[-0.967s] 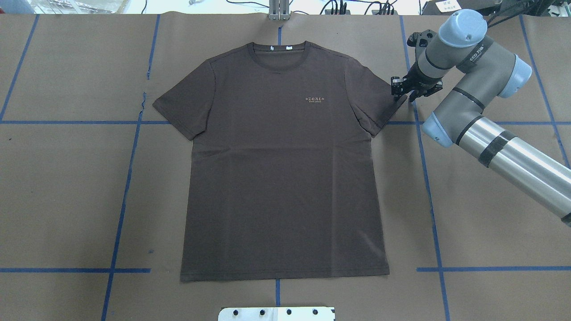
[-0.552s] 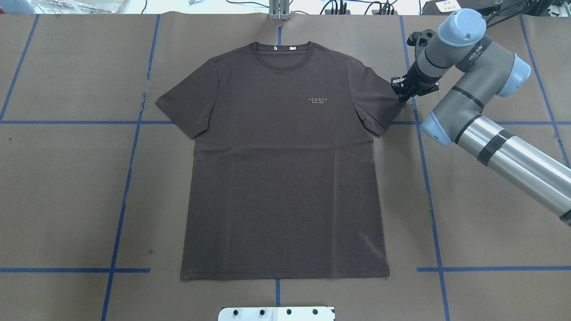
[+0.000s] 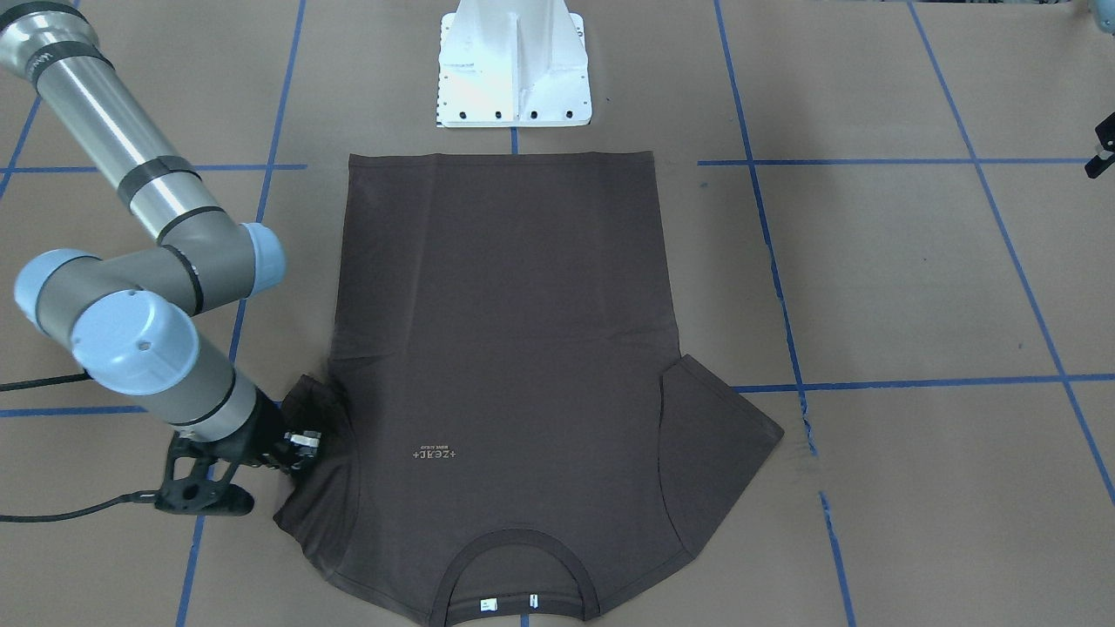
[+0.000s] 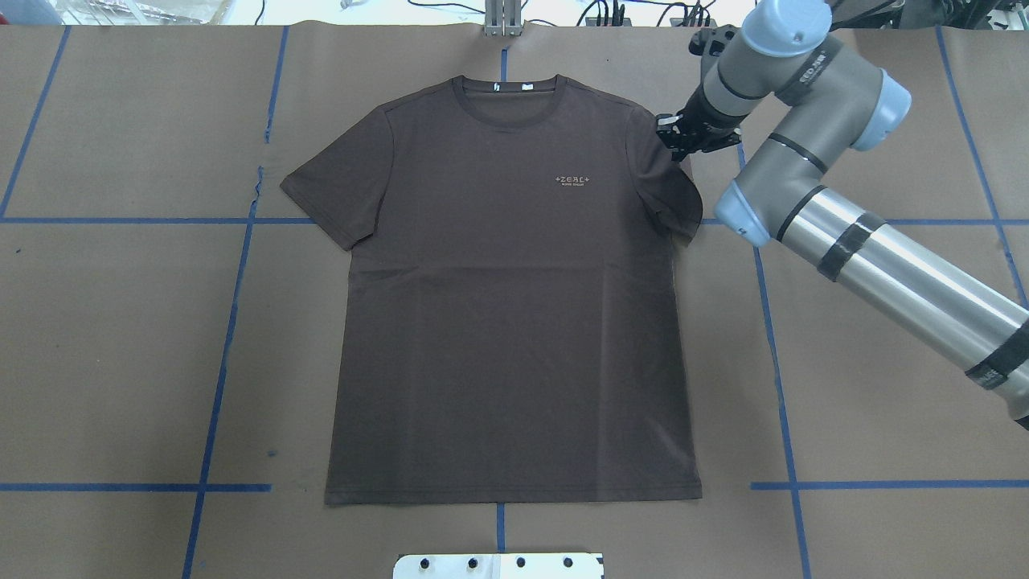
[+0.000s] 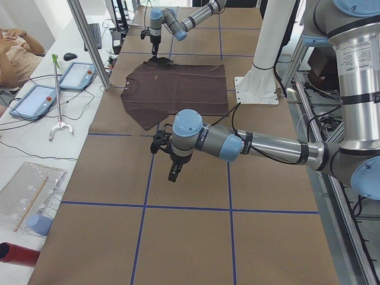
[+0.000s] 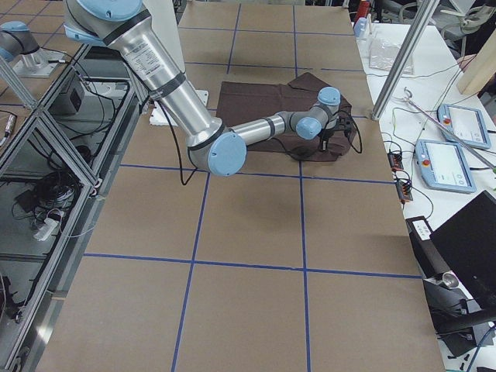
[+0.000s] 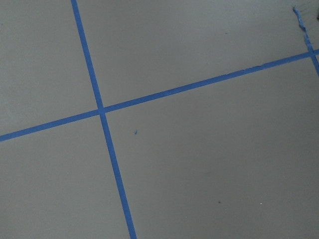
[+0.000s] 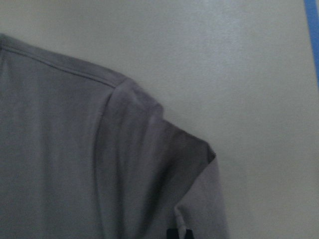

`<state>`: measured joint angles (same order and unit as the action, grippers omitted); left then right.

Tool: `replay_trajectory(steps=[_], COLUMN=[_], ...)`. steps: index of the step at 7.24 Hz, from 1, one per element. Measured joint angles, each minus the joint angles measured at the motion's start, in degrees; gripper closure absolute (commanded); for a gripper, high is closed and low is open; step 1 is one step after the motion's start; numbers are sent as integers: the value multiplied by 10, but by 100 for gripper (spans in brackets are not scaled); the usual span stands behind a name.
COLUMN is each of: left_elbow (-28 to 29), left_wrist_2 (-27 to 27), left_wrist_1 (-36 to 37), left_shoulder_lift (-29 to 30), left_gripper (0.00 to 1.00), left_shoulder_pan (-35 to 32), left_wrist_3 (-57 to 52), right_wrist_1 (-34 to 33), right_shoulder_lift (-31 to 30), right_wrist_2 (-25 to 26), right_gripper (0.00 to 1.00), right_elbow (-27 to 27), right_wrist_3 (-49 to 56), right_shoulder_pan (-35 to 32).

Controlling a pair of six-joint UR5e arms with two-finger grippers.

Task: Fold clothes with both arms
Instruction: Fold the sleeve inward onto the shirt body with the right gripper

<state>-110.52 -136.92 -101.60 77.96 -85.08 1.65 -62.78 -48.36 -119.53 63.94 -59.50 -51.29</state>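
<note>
The dark brown T-shirt (image 4: 514,305) lies flat, face up, collar toward the table's far edge. My right gripper (image 4: 679,147) is shut on the outer end of the sleeve on the robot's right. It holds the sleeve lifted and drawn in over the shoulder area, as the front-facing view (image 3: 305,444) also shows. The right wrist view shows the bunched sleeve fabric (image 8: 149,164) rising to the fingertips (image 8: 179,233). My left gripper (image 5: 174,173) hovers over bare table well off the shirt's other side. I cannot tell whether it is open or shut. The left sleeve (image 4: 338,189) lies flat.
The white bolted pedestal base (image 3: 514,70) stands at the shirt's hem side. Blue tape lines (image 4: 233,322) cross the brown paper table cover. A metal post (image 4: 502,20) and cables sit at the far edge. Tablets (image 5: 35,98) and an operator are beside the table.
The right gripper closed on the sleeve's tip, then moved left and toward the far edge, pulling the sleeve in over the shirt. The shirt's body has barely shifted.
</note>
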Motion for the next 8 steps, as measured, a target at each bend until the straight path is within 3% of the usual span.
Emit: replay_trajectory(steps=[4, 5, 8], left_elbow=[0, 0, 1], left_wrist_2=[0, 0, -1], left_wrist_1=[0, 0, -30], left_shoulder_lift=[0, 0, 2], left_gripper=[0, 0, 0], left_shoulder_pan=[0, 0, 2], left_wrist_3=[-1, -1, -1], right_wrist_1=[-1, 0, 25], right_shoulder_lift=[51, 55, 53], right_wrist_2=[60, 65, 65], right_gripper=[100, 1, 0], right_elbow=[-20, -28, -33], right_wrist_3=[-42, -44, -42], right_shoulder_pan=[52, 54, 57])
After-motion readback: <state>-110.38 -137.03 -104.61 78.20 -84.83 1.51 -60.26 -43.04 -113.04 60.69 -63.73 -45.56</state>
